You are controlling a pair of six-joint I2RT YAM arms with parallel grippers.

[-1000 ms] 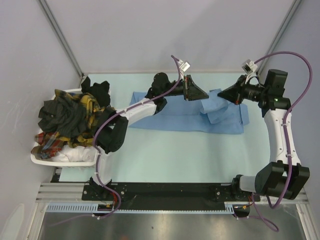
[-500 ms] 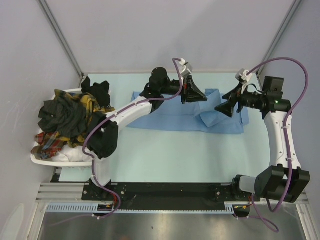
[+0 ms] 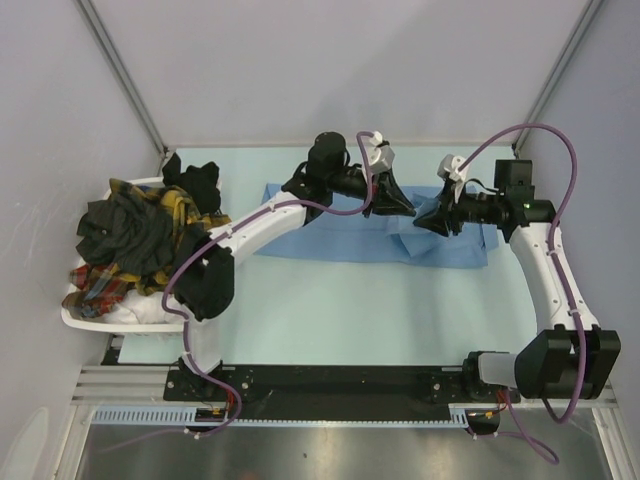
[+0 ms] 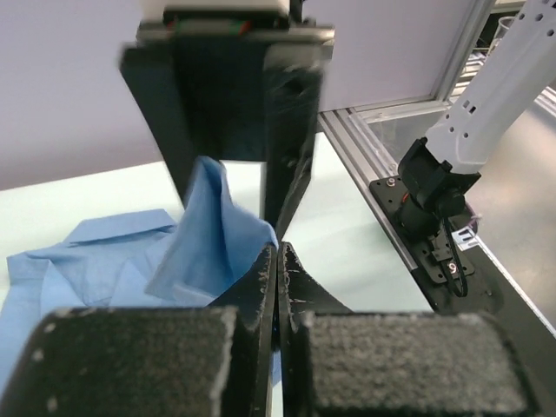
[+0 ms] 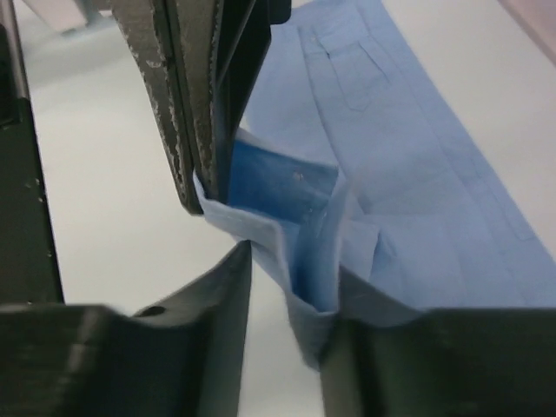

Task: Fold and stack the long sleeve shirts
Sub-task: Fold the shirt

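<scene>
The light blue shirt lies spread on the tabletop beneath both claws. A small peak of its cloth is lifted off the surface where the two claws meet. The left claw is pressed together on that raised edge. In the right wrist view its fingers stand flush against each other, with the blue fabric nipped at their tips and hanging down from them. Holding it up like this looks meant to offer a free fold to the partner, so that piece can be carried over the body of the garment. The right claw sits just beside the left one and faces it, its fingers parted partway and straddling the hanging fold. The cloth brushes one finger while a gap shows on the other side, so it does not appear to be clamping. I judge this to be a hand-over or a shared grip for one fold, with the shirt not yet folded. Well away from the left claw, on the side opposite the right claw, the other shirts sit heaped in the white basket, not yet folded or stacked.
</scene>
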